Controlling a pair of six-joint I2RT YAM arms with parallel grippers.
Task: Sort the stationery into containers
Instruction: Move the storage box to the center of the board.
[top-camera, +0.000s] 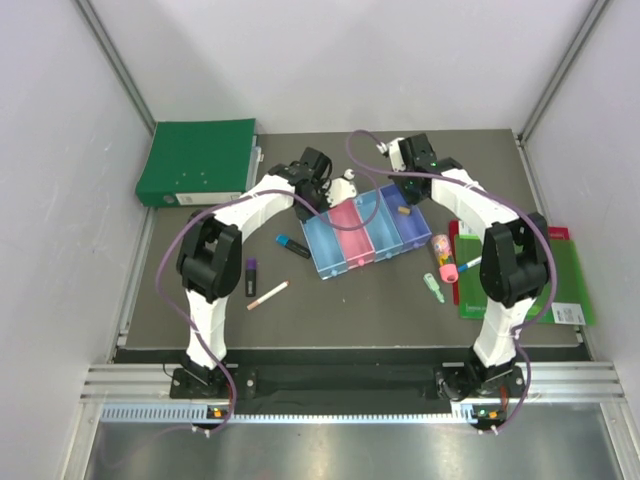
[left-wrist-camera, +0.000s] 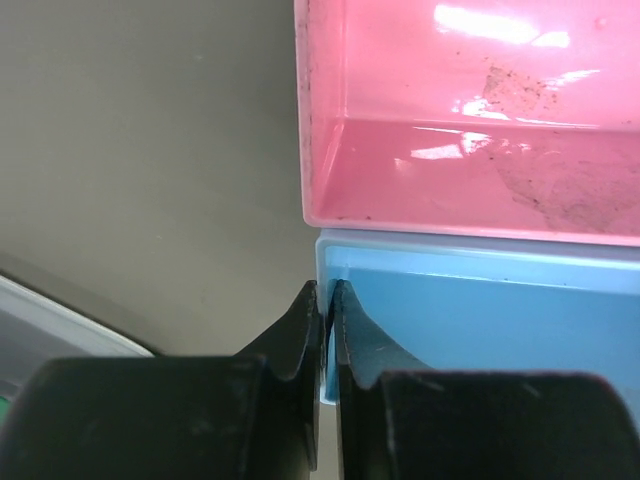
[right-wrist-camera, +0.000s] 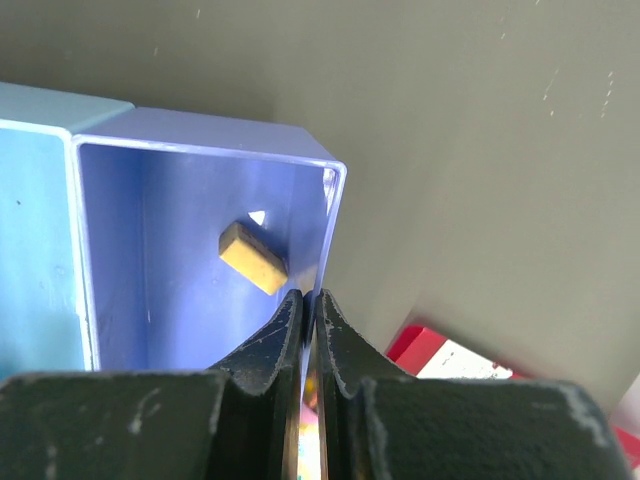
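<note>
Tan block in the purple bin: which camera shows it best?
Right wrist. The tan block lies close up on the purple bin floor, edges clear. Top external shows the block only as a small speck in that bin. Left wrist shows just the pink bin and blue bin, no block.

Bare mat (top-camera: 360, 310) near the bin row (top-camera: 348, 232) lies open; left arm (top-camera: 250, 208) and right arm (top-camera: 480, 205) crowd its far corners; binder (top-camera: 198, 160) blocks far left.
</note>
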